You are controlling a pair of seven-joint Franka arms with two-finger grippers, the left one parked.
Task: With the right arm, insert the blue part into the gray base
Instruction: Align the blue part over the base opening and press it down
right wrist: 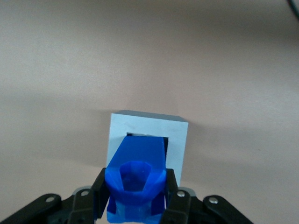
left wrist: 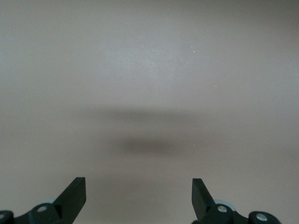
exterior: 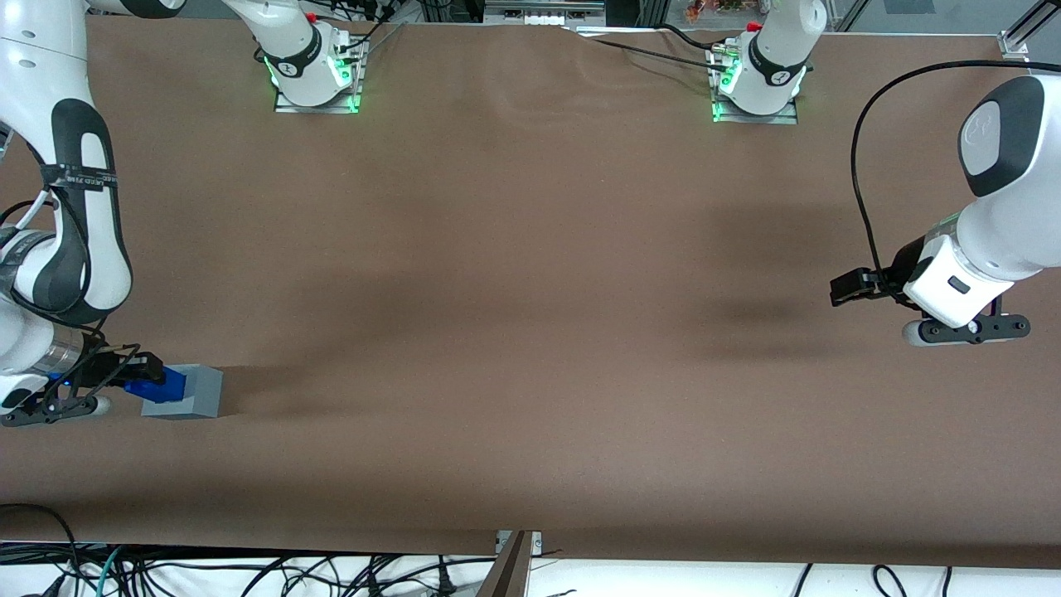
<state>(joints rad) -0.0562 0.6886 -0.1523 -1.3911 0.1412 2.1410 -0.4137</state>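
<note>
The gray base (exterior: 186, 392) stands on the brown table at the working arm's end, fairly near the front camera. My right gripper (exterior: 142, 375) is shut on the blue part (exterior: 157, 385) and holds it over the base's edge. In the right wrist view the black fingers (right wrist: 174, 185) press both sides of the blue part (right wrist: 136, 179), whose far end reaches over the square recess in the top of the gray base (right wrist: 177, 140). Whether the part touches the base I cannot tell.
The brown table (exterior: 530, 315) stretches toward the parked arm's end. The two arm mounts (exterior: 315, 79) stand at the edge farthest from the front camera. Cables lie below the table's near edge (exterior: 249, 572).
</note>
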